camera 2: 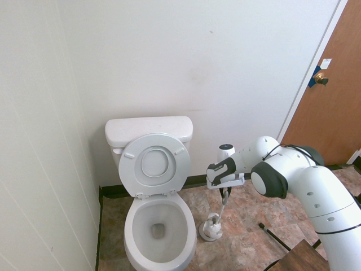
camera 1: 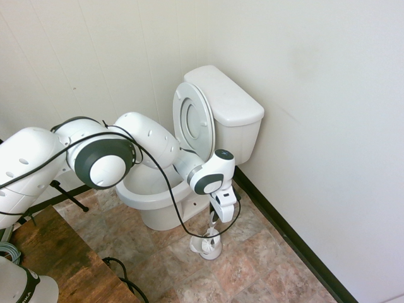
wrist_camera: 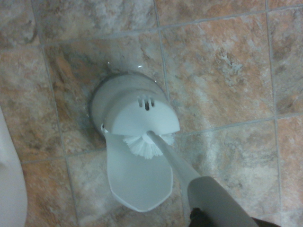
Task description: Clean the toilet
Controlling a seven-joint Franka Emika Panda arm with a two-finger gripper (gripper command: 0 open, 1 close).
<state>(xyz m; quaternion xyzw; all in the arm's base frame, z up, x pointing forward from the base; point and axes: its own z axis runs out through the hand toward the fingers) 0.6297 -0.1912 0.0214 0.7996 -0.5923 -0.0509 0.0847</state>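
You see the toilet (camera 2: 155,209) against the white wall, lid raised, bowl holding only water. Just beside it on the tiled floor (wrist_camera: 222,71), the white brush holder (wrist_camera: 135,142) cradles the brush (wrist_camera: 144,145); the gripper (camera 2: 225,196) has its jaws clamped on the brush's handle.

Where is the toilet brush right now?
The toilet brush is held by the pincer, its bristles still in the white holder on the tiled floor, right of the toilet in the second exterior view.

White toilet (camera 2: 158,226) against the wall, lid and seat raised, bowl seemingly empty.
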